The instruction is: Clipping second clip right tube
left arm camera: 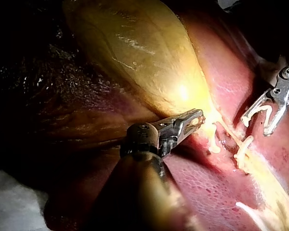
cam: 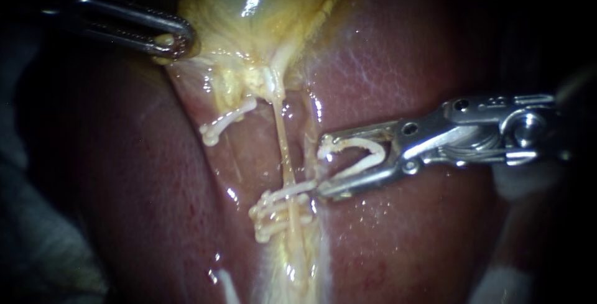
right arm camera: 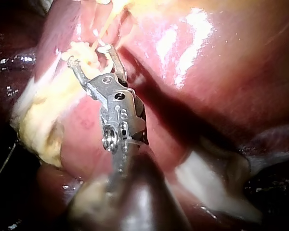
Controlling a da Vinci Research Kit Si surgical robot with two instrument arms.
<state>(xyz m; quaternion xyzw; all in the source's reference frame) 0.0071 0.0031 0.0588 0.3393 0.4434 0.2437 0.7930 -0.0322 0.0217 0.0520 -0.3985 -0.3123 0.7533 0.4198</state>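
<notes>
Left pincer [cam: 174, 41]: clamped on gallbladder [cam: 249, 5].
Right pincer [cam: 320, 167]: wide, carrying open clip [cam: 357, 155] beside right tube [cam: 284, 148].
Risk: closing here probably misses the tube or fouls seated clips [cam: 277, 211].

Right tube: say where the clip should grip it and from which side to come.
Take the bare, straight stretch of the right tube above the clips already on it, coming from its right. There the right instrument holds a loaded clip with its mouth facing the tube. The left instrument, shut on the gallbladder, likely stretches it.
</notes>
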